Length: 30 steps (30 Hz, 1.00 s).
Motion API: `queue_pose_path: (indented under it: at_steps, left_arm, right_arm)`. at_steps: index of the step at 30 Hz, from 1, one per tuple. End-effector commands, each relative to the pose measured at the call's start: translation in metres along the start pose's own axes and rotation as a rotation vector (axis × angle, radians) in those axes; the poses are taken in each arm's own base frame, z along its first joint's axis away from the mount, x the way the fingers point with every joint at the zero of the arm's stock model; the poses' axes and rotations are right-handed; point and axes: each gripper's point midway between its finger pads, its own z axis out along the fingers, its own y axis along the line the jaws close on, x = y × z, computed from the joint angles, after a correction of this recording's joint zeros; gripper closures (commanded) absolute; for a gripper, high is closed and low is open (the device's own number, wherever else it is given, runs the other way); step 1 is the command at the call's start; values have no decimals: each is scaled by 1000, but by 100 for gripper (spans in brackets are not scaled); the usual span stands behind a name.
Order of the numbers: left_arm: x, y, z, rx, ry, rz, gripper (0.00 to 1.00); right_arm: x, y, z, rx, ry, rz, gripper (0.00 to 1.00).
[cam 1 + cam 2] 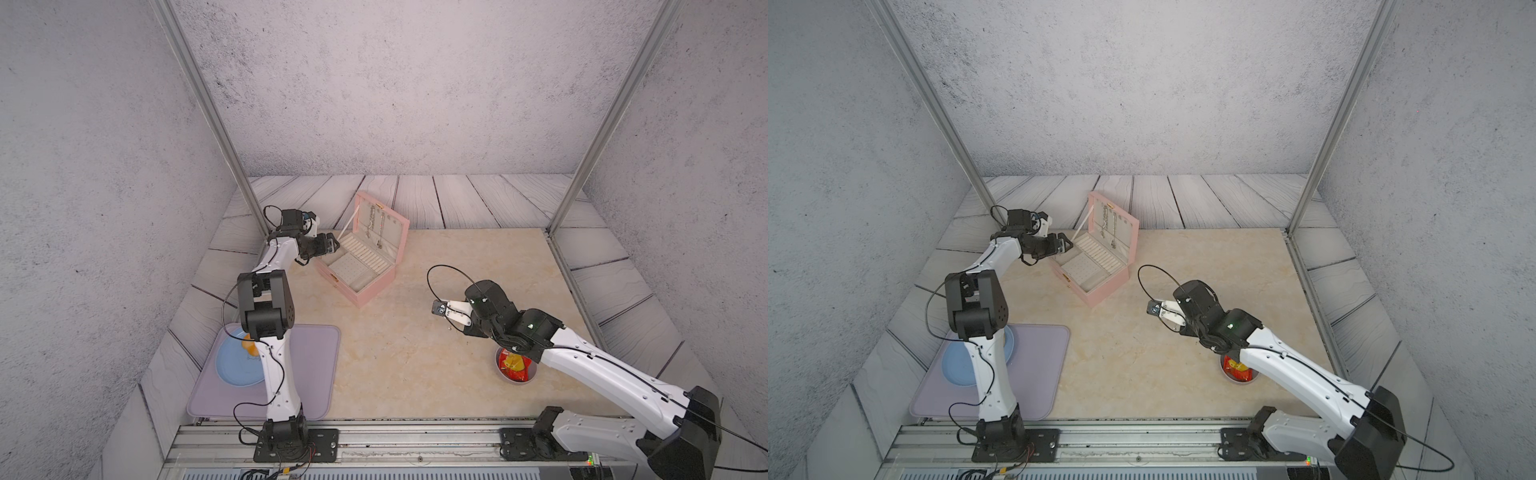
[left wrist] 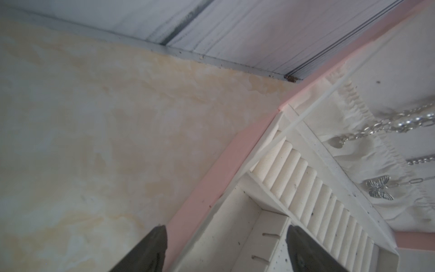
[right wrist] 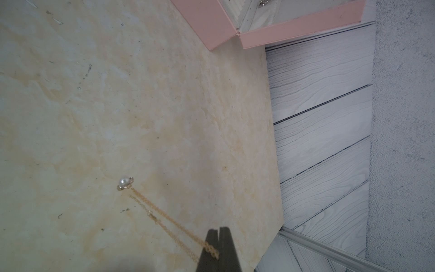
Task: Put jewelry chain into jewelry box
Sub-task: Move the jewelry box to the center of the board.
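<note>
The jewelry box (image 1: 365, 291) (image 1: 1100, 293) stands open at the back of the table, pale pink with cream lining and ring rolls. The jewelry chain (image 3: 164, 212) is fine and gold, with a pearl pendant (image 3: 124, 182) at its end. It hangs from my right gripper (image 3: 219, 229) (image 1: 467, 330), which is shut on it above the marble top, well to the right of the box (image 3: 204, 21). My left gripper (image 2: 227, 227) (image 1: 332, 243) (image 1: 1064, 242) is open over the box's left end compartment, beside the pink wall (image 2: 211, 183), holding nothing.
A silvery link chain (image 2: 386, 124) and a butterfly pendant (image 2: 379, 188) hang inside the lid. A lilac mat (image 1: 316, 374) with a blue plate (image 1: 237, 365) lies front left under the left arm. A bowl with a red snack packet (image 1: 515, 368) sits under the right arm.
</note>
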Motion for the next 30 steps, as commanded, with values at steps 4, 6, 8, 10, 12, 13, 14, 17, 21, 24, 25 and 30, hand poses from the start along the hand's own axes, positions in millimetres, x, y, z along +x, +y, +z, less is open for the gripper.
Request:
queue_pose_path:
  at_steps: [4,6,8,10,12,13,14,17,21,24,25,30]
  left_arm:
    - [43,-30,-11,50,144,21,28]
    - [48,-39,-20,26,122,44,37]
    - [56,-46,-24,8,116,61,42]
    - [67,-51,-24,-15,135,74,47]
    - [84,-51,-20,-59,181,83,49]
    - [92,-51,-18,-80,208,93,49]
    - [99,-49,-15,-112,230,108,49]
    - [112,-44,-10,-186,279,138,60]
    - [120,-52,-18,-253,279,181,74]
    - [128,-63,-30,-284,249,201,79]
    - [137,-65,-34,-291,249,195,81]
    - [183,-83,-56,-264,214,137,84]
  right_arm:
    - [-5,2,-7,1,-39,21,100]
    - [-5,3,-8,2,-41,22,100]
    - [-5,3,-9,3,-42,22,100]
    - [-6,4,-10,3,-45,22,100]
    - [-8,4,-11,7,-50,22,100]
    - [-8,4,-12,7,-50,20,100]
    - [-8,4,-13,11,-52,20,100]
    - [-9,4,-15,14,-57,19,100]
    - [-9,4,-17,25,-58,16,100]
    - [-9,3,-19,33,-60,14,100]
    - [-9,2,-20,35,-60,14,100]
    - [-12,3,-23,36,-69,12,100]
